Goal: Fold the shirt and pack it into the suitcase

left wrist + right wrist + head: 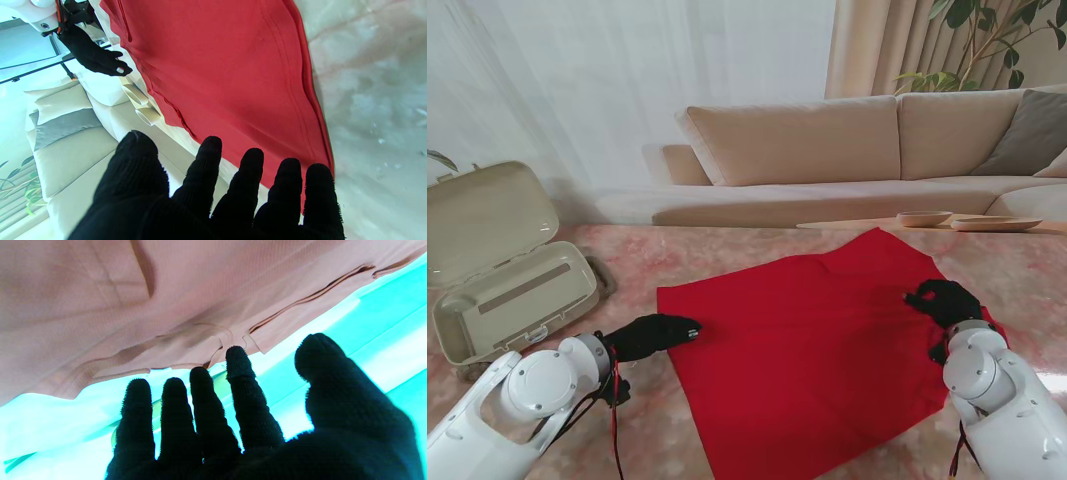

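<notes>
Okay, your pinkish marble table (727, 262) fronts a beige sofa (827, 140). Red shirt (817, 340) lies flat mid-table; bare marble at 12 o'clock. Open suitcase (507, 275) sits at 9 o'clock. Left hand (652, 335), fingers spread, holds nothing at the shirt's left edge; right hand (947, 300), fingers apart, rests at its right edge, grasping nothing.

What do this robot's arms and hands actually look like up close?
Both arms are glossy white, built from rounded shells with round disc-shaped joint caps. Each ends in a five-fingered hand under a black knitted glove: left hand, right hand. Thin red and black cables hang by the left wrist, and a similar cable runs under the right arm.
</notes>
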Controlling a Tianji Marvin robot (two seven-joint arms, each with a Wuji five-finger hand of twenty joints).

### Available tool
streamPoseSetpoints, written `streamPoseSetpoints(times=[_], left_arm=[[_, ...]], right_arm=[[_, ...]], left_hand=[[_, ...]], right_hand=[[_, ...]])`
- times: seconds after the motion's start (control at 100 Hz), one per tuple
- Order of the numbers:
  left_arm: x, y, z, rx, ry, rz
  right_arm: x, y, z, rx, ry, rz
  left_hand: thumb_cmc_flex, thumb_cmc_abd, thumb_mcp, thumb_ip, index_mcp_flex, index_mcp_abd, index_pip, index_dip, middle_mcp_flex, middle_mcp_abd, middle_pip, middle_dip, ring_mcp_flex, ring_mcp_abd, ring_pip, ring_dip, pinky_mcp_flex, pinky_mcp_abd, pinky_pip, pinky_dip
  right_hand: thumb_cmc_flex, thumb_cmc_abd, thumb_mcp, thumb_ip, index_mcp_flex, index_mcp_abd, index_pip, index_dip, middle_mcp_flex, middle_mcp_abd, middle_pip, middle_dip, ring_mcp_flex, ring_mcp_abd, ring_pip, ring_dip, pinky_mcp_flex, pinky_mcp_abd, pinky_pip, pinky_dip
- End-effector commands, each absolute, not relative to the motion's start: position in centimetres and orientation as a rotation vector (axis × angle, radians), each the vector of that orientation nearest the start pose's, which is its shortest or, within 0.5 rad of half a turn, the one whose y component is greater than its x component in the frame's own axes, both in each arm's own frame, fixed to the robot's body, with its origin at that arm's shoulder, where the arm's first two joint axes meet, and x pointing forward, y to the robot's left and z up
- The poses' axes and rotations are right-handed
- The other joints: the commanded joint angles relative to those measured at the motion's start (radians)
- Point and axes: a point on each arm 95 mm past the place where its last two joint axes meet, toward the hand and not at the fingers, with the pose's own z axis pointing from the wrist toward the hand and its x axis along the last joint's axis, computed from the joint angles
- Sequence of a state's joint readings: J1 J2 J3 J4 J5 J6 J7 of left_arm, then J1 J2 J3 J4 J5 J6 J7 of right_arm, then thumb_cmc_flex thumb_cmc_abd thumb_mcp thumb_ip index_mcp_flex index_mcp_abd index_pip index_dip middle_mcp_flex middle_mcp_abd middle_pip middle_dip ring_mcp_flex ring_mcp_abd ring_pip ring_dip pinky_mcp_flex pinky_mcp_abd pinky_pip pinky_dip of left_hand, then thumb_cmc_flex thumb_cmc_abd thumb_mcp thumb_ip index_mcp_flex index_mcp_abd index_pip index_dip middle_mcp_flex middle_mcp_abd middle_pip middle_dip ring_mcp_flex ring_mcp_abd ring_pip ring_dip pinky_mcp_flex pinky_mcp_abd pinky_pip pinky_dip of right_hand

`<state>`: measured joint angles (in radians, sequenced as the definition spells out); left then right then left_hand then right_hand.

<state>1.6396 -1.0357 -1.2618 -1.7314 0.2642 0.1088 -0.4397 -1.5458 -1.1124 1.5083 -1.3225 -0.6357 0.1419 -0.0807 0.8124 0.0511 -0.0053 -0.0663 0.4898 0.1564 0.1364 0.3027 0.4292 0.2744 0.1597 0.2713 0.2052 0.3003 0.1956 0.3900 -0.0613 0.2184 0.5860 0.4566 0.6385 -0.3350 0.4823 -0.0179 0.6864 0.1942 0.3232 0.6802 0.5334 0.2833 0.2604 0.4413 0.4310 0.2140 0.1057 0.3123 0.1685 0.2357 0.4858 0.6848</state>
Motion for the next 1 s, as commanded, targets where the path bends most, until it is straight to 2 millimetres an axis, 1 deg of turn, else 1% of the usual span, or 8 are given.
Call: streamPoseSetpoints(times=[0.0,0.19,0.33,0.5,0.79,0.99], left_arm=[[36.4,-0.9,-34.1,-2.157,1.596,-1.648],[36.1,-2.1,-34.5,-2.181,1.662,-1.673],[35.7,-2.9,-34.4,-2.179,1.713,-1.689],[35.7,-3.4,-34.7,-2.181,1.787,-1.663],[36.4,-3.7,-35.4,-2.212,1.872,-1.588],[37.0,-3.4,-35.7,-2.167,1.942,-1.506]], right_arm=[[42.0,-17.3,-35.8,1.757,0.883,1.234],[42.0,-17.9,-35.2,1.722,0.876,1.211],[41.8,-18.6,-35.4,1.718,0.878,1.178],[41.5,-19.2,-36.2,1.749,0.877,1.139],[41.2,-19.8,-38.0,1.814,0.881,1.076],[40.9,-20.0,-38.8,1.843,0.896,1.052]], left_hand=[[-0.004,0.008,-0.042,0.012,0.007,-0.006,0.007,0.006,0.011,0.007,0.013,0.009,-0.008,0.022,-0.015,-0.001,-0.009,0.003,0.013,0.009],[-0.006,0.011,-0.042,0.012,0.004,-0.005,0.007,0.006,0.008,0.008,0.014,0.009,-0.009,0.023,-0.014,0.001,-0.009,0.004,0.015,0.009],[-0.008,0.013,-0.042,0.013,0.001,-0.007,0.005,0.005,0.008,0.009,0.014,0.009,-0.006,0.026,-0.012,0.002,-0.009,0.004,0.019,0.011],[-0.011,0.016,-0.042,0.013,-0.004,-0.008,0.003,0.005,0.006,0.008,0.012,0.008,-0.006,0.026,-0.012,0.003,-0.009,0.004,0.023,0.013],[-0.015,0.021,-0.042,0.013,-0.016,-0.009,-0.002,0.005,-0.006,0.012,0.008,0.005,-0.010,0.034,-0.010,0.005,-0.010,0.005,0.025,0.013],[-0.017,0.023,-0.042,0.014,-0.023,-0.012,-0.004,0.005,-0.011,0.011,0.009,0.005,-0.012,0.034,-0.008,0.007,-0.010,0.003,0.027,0.014]], right_hand=[[-0.003,0.004,0.009,0.017,-0.030,-0.011,-0.012,0.009,-0.029,0.009,0.009,-0.001,-0.041,-0.017,-0.015,-0.001,-0.013,0.004,-0.024,0.025],[-0.003,0.005,0.003,0.017,-0.031,-0.017,-0.010,0.011,-0.034,0.003,0.012,-0.002,-0.045,-0.022,-0.017,-0.002,-0.017,0.003,-0.025,0.029],[-0.007,0.002,0.002,0.018,-0.026,-0.022,-0.007,0.013,-0.032,0.000,0.012,-0.003,-0.040,-0.020,-0.015,0.000,-0.015,0.006,-0.026,0.032],[-0.012,-0.004,0.007,0.018,-0.019,-0.026,-0.003,0.013,-0.027,0.000,0.012,-0.004,-0.034,-0.017,-0.013,0.001,-0.011,0.010,-0.026,0.035],[-0.021,-0.013,0.031,0.016,-0.015,-0.022,-0.001,0.011,-0.018,0.006,0.013,-0.004,-0.031,-0.008,-0.012,0.002,-0.012,0.012,-0.031,0.038],[-0.019,-0.007,0.036,0.014,-0.021,-0.016,-0.004,0.010,-0.021,0.009,0.015,-0.003,-0.033,-0.010,-0.013,0.001,-0.015,0.008,-0.035,0.038]])
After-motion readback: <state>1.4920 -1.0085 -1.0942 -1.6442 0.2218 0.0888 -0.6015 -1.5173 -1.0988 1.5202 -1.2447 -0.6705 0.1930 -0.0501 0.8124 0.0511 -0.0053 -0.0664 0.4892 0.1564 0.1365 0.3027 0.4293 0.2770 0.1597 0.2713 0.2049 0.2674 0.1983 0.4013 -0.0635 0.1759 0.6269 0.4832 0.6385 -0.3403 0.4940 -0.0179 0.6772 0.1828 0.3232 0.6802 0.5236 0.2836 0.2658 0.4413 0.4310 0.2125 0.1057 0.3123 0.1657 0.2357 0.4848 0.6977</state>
